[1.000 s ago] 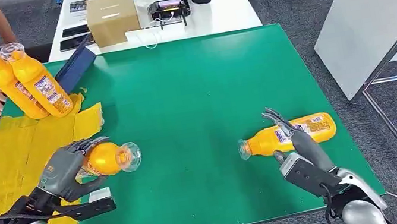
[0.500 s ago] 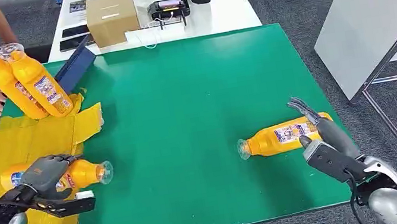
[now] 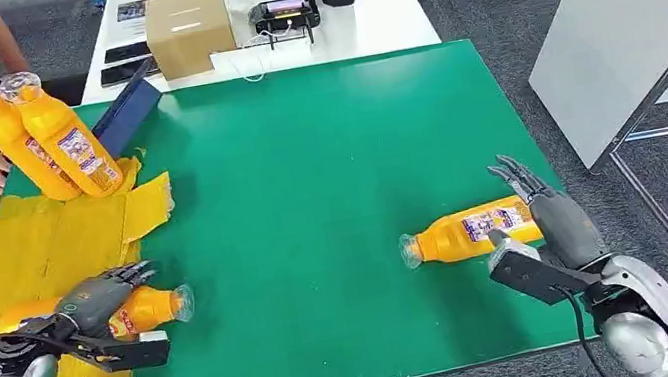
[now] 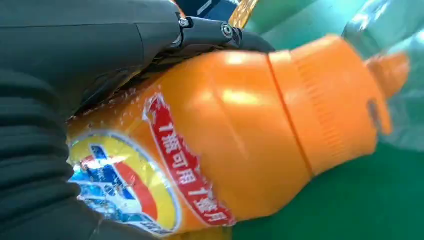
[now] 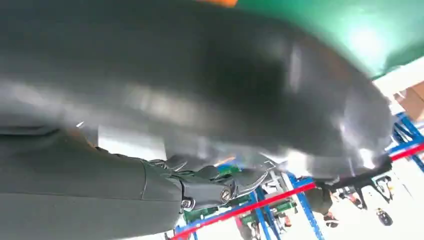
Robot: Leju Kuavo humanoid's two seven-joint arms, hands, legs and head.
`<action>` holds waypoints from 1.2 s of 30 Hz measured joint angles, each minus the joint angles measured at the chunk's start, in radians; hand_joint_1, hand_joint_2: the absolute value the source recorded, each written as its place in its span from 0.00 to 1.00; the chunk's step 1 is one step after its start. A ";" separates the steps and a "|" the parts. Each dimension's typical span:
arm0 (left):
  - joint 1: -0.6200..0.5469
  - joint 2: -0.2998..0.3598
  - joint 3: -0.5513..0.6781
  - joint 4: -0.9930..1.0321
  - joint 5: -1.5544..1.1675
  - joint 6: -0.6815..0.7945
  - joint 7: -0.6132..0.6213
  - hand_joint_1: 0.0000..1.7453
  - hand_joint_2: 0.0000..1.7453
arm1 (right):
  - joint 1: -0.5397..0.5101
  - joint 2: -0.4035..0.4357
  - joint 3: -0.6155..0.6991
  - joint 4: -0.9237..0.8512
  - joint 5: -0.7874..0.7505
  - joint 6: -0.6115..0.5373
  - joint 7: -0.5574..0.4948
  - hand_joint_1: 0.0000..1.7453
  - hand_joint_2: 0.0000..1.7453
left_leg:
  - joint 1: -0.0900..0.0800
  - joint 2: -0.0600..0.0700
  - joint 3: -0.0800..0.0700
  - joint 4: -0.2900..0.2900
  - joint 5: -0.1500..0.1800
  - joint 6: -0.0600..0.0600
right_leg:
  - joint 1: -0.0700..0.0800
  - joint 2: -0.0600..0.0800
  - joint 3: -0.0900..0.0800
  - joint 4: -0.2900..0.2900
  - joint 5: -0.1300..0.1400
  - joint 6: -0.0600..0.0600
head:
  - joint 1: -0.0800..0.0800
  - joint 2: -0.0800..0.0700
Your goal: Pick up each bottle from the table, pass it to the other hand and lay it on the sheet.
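Orange bottle [image 3: 142, 309] is being released by left hand [image 3: 93, 303] on yellow sheet [image 3: 27, 259], while right hand [image 3: 546, 212], fingers spread and empty, is being positioned by second bottle [image 3: 463, 232].

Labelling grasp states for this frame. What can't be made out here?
- Left hand on bottle, head view: the hand covers the bottle's middle, so whether it has let go is unclear.
- Right hand by the second bottle, head view: its base sits behind the palm; contact unclear.
- Right wrist view: dark blur up close, fingers unreadable.
- Bottle labels: print too small in the head view.
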 measured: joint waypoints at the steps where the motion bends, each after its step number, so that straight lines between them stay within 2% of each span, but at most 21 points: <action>1: 0.001 -0.002 0.000 0.000 0.003 0.008 -0.001 0.00 0.00 | -0.004 -0.008 0.001 0.007 0.029 0.003 0.001 0.00 1.00 | 0.000 0.000 0.000 0.000 0.000 0.000 | 0.000 0.000 0.000 0.000 0.000 0.000 | 0.000 0.000; 5: 0.012 -0.036 0.003 -0.001 -0.050 0.096 0.045 0.00 0.00 | -0.035 -0.027 0.003 0.055 0.124 0.031 0.028 0.00 1.00 | -0.002 0.000 0.000 0.000 0.000 0.000 | -0.002 -0.001 0.000 0.000 0.000 0.000 | 0.000 0.000; 10: 0.021 -0.120 0.046 -0.001 -0.087 0.220 0.071 0.00 0.00 | -0.083 -0.056 0.016 0.175 0.099 0.096 0.026 0.00 1.00 | -0.004 -0.002 0.000 0.000 0.001 0.002 | -0.004 -0.002 0.001 0.000 0.000 0.001 | 0.000 0.000; 18: 0.027 -0.171 0.081 -0.002 -0.096 0.243 0.076 0.00 0.00 | -0.104 -0.075 0.032 0.248 0.107 0.101 0.023 0.00 1.00 | -0.004 -0.002 0.000 0.000 0.001 0.002 | -0.004 -0.002 -0.001 0.001 0.001 0.001 | 0.000 0.000; 22: 0.044 -0.209 0.135 -0.035 -0.097 0.303 0.076 0.00 0.00 | -0.127 -0.097 0.058 0.280 0.181 0.103 0.021 0.00 1.00 | -0.004 -0.002 -0.001 0.000 0.001 0.002 | -0.004 -0.002 -0.001 0.002 0.001 0.001 | 0.000 0.000; 27: 0.072 -0.261 0.223 -0.102 -0.012 0.312 0.053 0.00 0.00 | -0.172 -0.127 0.094 0.332 0.205 0.125 -0.005 0.00 1.00 | -0.006 -0.003 -0.001 0.000 0.002 0.003 | -0.005 -0.003 -0.001 0.002 0.001 0.001 | 0.000 0.000; 36: 0.091 -0.298 0.292 -0.145 0.023 0.305 0.040 0.00 0.00 | -0.200 -0.151 0.129 0.375 0.207 0.127 -0.009 0.00 1.00 | -0.006 -0.004 -0.001 0.000 0.002 0.003 | -0.005 -0.004 -0.001 0.002 0.001 0.001 | 0.000 0.000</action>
